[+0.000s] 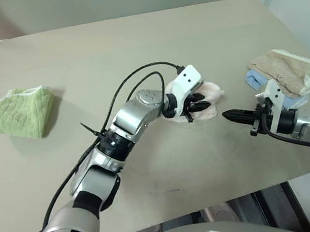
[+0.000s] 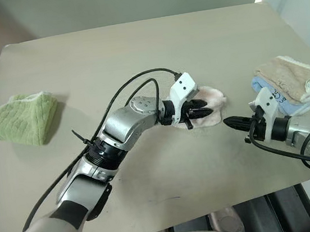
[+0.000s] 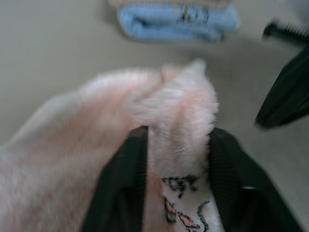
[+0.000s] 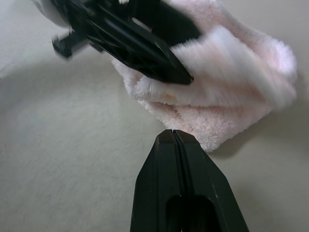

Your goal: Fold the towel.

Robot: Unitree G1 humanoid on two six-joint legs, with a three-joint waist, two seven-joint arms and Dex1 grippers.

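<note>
The pale pink towel (image 1: 212, 91) lies bunched in a small heap on the table, right of the middle. My left gripper (image 1: 201, 101) reaches across from the left and sits on the heap. Its fingers stand apart, and a fold of the towel (image 3: 178, 101) with a dark printed logo still lies between them. My right gripper (image 1: 227, 115) is shut and holds nothing. It points left at the towel's near right edge, a short gap away. In the right wrist view its shut tip (image 4: 172, 133) sits just short of the towel (image 4: 231, 92).
A folded green waffle towel (image 1: 21, 112) lies at the table's far left. A beige towel (image 1: 285, 69) rests on a light blue one (image 1: 259, 79) at the right edge, just behind my right arm. The beige table (image 1: 135, 45) ends close in front of me.
</note>
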